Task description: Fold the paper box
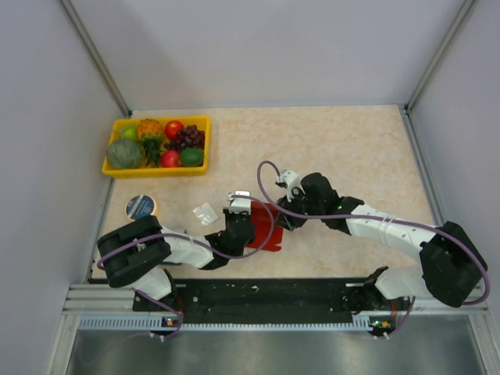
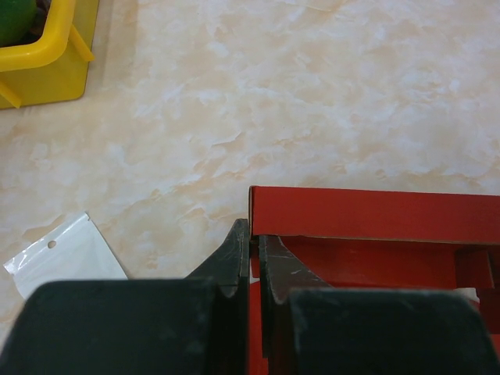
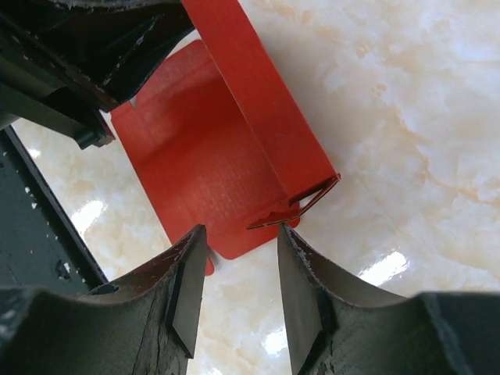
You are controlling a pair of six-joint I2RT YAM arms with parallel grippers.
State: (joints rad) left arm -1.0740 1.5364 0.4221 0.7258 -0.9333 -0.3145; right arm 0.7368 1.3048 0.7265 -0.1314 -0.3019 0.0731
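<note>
Near the front centre of the worktop (image 1: 351, 148), between the two arms, the paper box (image 1: 267, 228) lies partly folded. Its flat red base rests on the surface, and one long side wall stands upright along the far edge.

Left claw (image 1: 248, 225): closed on the left edge of the paper box. In the left wrist view the two fingers (image 2: 234, 262) are pressed together, with a thin red panel pinched between them. The upright wall runs away to the right just beyond the tips.

Right claw (image 3: 241, 234): jaws stand partly apart and grip nothing. It is at the right end of the box. In the right wrist view the folded corner of the upright wall and a rounded tab of the base lie in the gap between the tips. Contact with either finger cannot be confirmed.

A small clear plastic wrapper (image 1: 205, 212) lies flat on the worktop just left of the left claw. A round blue-topped tin (image 1: 141, 205) sits further left. A yellow tray (image 1: 156, 170) holding fruit stands in the far-left corner, well apart from the box.
</note>
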